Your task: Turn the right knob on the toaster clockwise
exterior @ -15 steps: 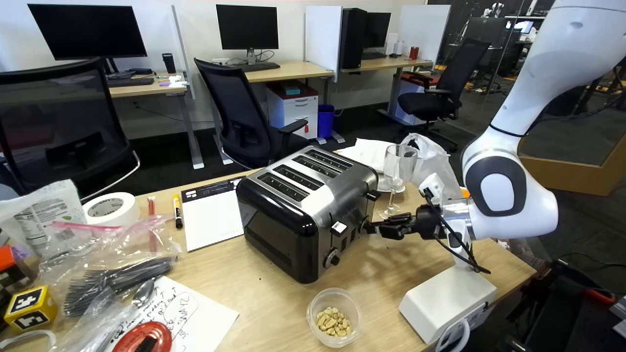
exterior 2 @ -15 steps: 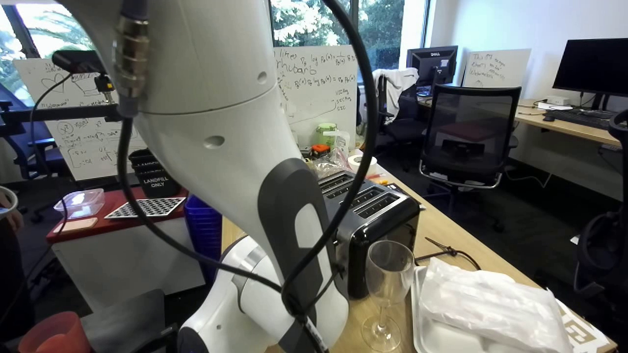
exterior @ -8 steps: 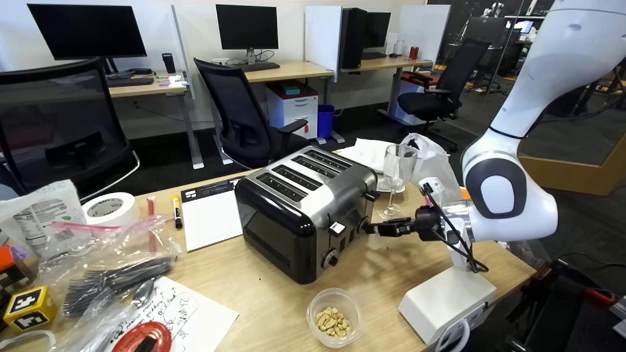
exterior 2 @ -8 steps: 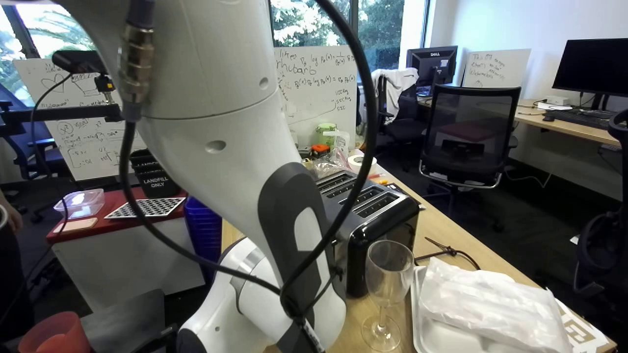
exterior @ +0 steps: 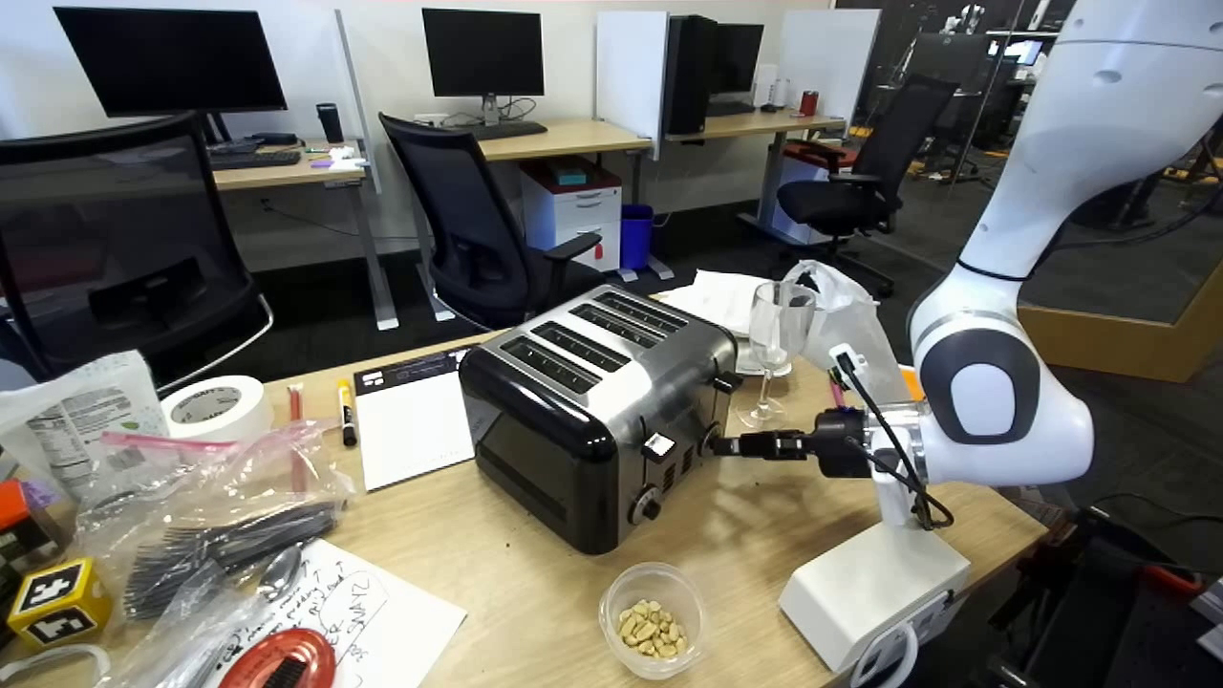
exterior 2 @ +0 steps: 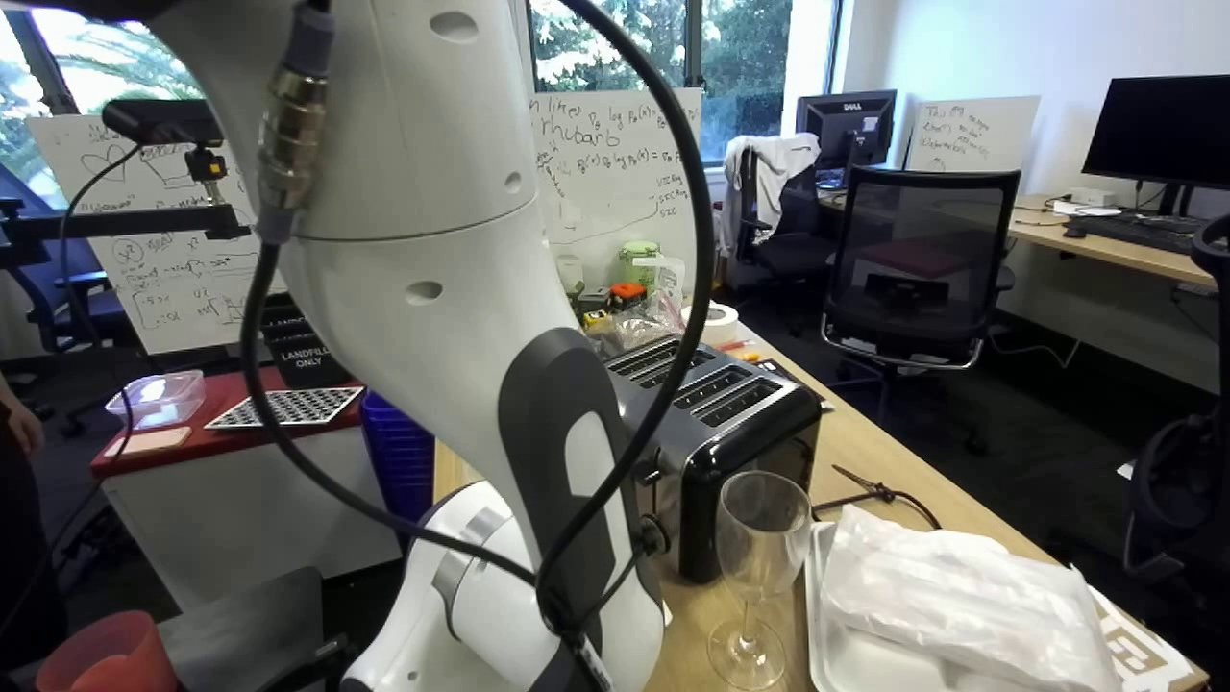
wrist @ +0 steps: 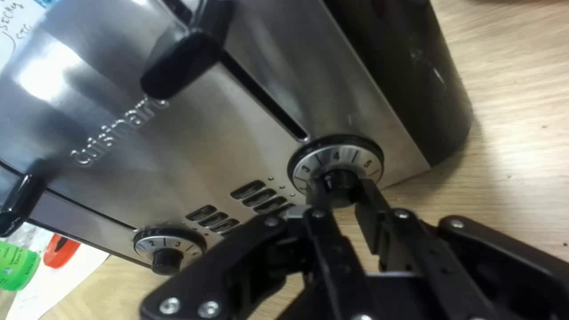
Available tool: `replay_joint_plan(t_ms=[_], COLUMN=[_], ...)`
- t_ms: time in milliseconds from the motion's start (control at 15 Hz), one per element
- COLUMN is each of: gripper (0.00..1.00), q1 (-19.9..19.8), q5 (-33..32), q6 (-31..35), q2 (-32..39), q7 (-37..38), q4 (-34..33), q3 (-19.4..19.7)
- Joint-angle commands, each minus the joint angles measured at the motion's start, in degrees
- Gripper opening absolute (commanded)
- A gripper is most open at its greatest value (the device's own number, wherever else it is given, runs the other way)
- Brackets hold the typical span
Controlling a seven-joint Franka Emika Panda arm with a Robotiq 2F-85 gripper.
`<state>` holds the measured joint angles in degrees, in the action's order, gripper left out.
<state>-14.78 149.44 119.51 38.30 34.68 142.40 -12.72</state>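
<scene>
Right knob point(wrist: 341, 181) of toaster point(wrist: 200, 133): held by gripper point(wrist: 341, 191), fingers point(wrist: 373, 209) part-open, one each side. Left knob point(wrist: 167, 261) free, well apart.

The toaster point(exterior: 611, 406) is silver with black ends; its right knob point(wrist: 341, 186), between black jaws, is black on a silver dial point(wrist: 336, 157) with black numerals. Near the toaster lies a yellow-and-black marker point(exterior: 347, 413); farther from it, a yellow cube point(exterior: 60, 602) with black-and-white patterns. The table point(exterior: 521, 597) is pale woodgrain.
</scene>
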Motion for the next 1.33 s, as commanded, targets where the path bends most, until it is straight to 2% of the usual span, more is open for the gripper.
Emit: replay_joint_plan(t_ms=[0, 533, 1267], gripper=[0.06, 0.06, 0.06], q1=[2.88, 3.73, 2.68], q5=[-0.08, -0.65, -3.99], q6=[-2.92, -8.17, -14.7], q2=[2.09, 3.37, 4.83], q7=[5.16, 14.75, 29.94], q4=[-1.12, -0.53, 0.05], q3=[2.2, 4.08, 5.45])
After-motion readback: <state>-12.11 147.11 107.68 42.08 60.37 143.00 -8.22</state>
